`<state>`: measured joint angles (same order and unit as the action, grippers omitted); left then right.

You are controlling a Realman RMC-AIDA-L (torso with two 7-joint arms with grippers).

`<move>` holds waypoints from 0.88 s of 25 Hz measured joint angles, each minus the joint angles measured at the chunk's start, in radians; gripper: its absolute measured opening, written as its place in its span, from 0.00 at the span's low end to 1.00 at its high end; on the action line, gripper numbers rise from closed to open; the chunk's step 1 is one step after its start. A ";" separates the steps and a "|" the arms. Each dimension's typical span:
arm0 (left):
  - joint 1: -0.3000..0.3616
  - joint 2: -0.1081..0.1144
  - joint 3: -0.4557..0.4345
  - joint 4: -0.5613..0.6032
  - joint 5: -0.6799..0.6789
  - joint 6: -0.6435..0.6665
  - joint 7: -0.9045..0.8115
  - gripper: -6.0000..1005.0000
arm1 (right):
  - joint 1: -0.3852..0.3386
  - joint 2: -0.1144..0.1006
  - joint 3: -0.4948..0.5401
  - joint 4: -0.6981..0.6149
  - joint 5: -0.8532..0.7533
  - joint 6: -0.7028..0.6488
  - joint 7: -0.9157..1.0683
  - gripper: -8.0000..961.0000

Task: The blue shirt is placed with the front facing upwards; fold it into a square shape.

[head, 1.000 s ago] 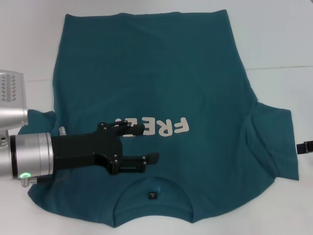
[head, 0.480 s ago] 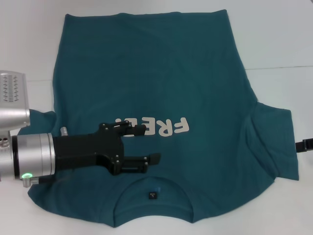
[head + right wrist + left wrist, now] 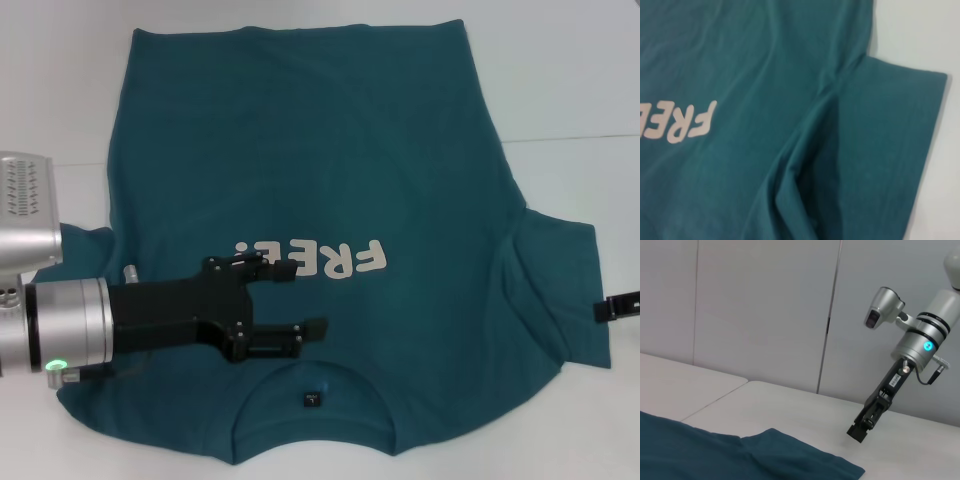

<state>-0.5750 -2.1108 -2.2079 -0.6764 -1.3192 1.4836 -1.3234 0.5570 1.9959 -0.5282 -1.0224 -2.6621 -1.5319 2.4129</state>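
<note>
The blue shirt [image 3: 320, 180] lies spread face up on the white table, collar toward me and its cream "FREE!" lettering [image 3: 330, 260] across the chest. My left gripper [image 3: 305, 297] hovers over the chest just above the collar, open, with nothing between its fingers. A small dark neck label [image 3: 312, 399] shows inside the collar. My right gripper [image 3: 620, 306] pokes in at the right edge, beside the shirt's right sleeve [image 3: 560, 290]. The left wrist view shows that right gripper [image 3: 860, 429] low over the table, just off the sleeve's edge [image 3: 790, 455]. The right wrist view shows the sleeve [image 3: 880, 150] and lettering [image 3: 685, 122].
White table [image 3: 570, 90] surrounds the shirt, with a seam line [image 3: 570, 139] running on the right. The left sleeve [image 3: 85, 240] is partly hidden under my left arm. Grey wall panels [image 3: 765, 305] stand behind the table.
My left gripper has stayed in place. The right gripper's tip has edged a little further in and down at the right edge.
</note>
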 joint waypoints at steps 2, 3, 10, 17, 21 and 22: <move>0.000 0.000 -0.002 0.003 0.000 0.000 0.000 0.84 | 0.001 0.001 -0.005 0.008 -0.010 0.012 0.000 0.98; 0.000 0.000 -0.004 0.006 0.000 0.000 0.001 0.84 | 0.003 0.003 -0.009 0.014 -0.014 0.018 0.000 0.98; 0.000 0.000 -0.002 0.008 0.000 0.000 0.001 0.84 | 0.008 0.006 -0.029 0.051 -0.018 0.053 -0.006 0.98; -0.001 0.000 0.000 0.008 0.000 -0.001 0.003 0.84 | 0.012 0.008 -0.036 0.070 -0.017 0.073 -0.009 0.98; -0.001 0.000 -0.001 0.008 0.000 -0.001 0.004 0.84 | 0.018 0.009 -0.040 0.097 -0.015 0.093 -0.009 0.98; -0.002 0.000 -0.001 0.008 0.000 -0.002 0.004 0.84 | 0.021 0.009 -0.040 0.102 -0.015 0.096 -0.010 0.98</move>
<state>-0.5765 -2.1107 -2.2087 -0.6688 -1.3192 1.4820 -1.3195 0.5775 2.0049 -0.5684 -0.9205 -2.6771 -1.4358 2.4033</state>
